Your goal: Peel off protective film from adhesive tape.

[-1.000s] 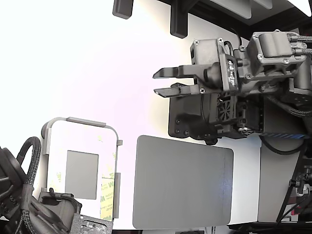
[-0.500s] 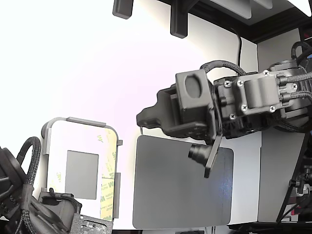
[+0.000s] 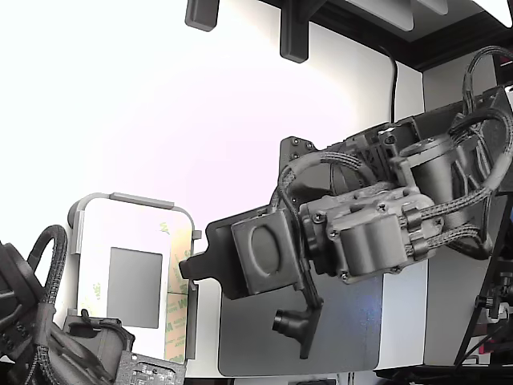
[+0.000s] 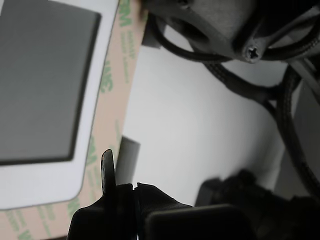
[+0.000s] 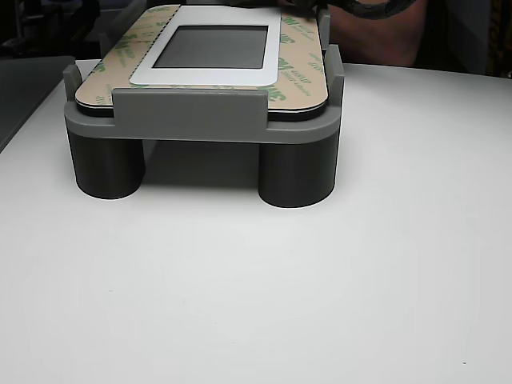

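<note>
The white rounded plate (image 3: 104, 233) rests in a grey stand at the exterior view's lower left, with a plain grey patch (image 3: 135, 287) in its middle. The protective film (image 3: 178, 317), pale yellow with green logos, lies flat along the plate's edge nearest my arm. It also shows in the wrist view (image 4: 112, 100) and the other view (image 5: 300, 56). The adhesive tape under it is hidden. My gripper (image 3: 187, 265) hovers at that edge, its tip just above the film. In the wrist view my gripper (image 4: 125, 186) has its jaws together and nothing between them.
A large grey rounded mat (image 3: 264, 353) lies on the white table beside the plate, partly under my arm. A second arm with black cables (image 3: 32, 321) sits at the exterior view's lower left corner. The grey stand (image 5: 188, 112) has raised lips and round legs.
My arm has swung down and to the exterior view's left, from above the mat to the plate's film edge. The wrist has turned over. The jaws, apart a second ago, are now together.
</note>
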You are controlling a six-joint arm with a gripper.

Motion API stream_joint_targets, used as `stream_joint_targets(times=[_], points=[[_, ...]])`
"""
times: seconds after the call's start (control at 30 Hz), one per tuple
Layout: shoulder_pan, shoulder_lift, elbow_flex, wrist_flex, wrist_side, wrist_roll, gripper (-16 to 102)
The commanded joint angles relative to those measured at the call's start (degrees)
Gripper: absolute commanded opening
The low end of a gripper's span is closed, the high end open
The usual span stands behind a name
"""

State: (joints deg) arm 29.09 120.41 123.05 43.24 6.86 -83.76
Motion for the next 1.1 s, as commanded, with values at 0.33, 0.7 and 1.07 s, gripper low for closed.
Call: stream_joint_targets(times=[0.33, 0.7, 1.07], points=[[3.16, -4.57, 1.23, -8.44, 0.00, -0.53, -10], [5.63, -11.16, -2.37, -11.34, -0.26, -2.37, -10], [7.82, -13.80, -0.53, -14.68, 0.62, -3.43, -10]])
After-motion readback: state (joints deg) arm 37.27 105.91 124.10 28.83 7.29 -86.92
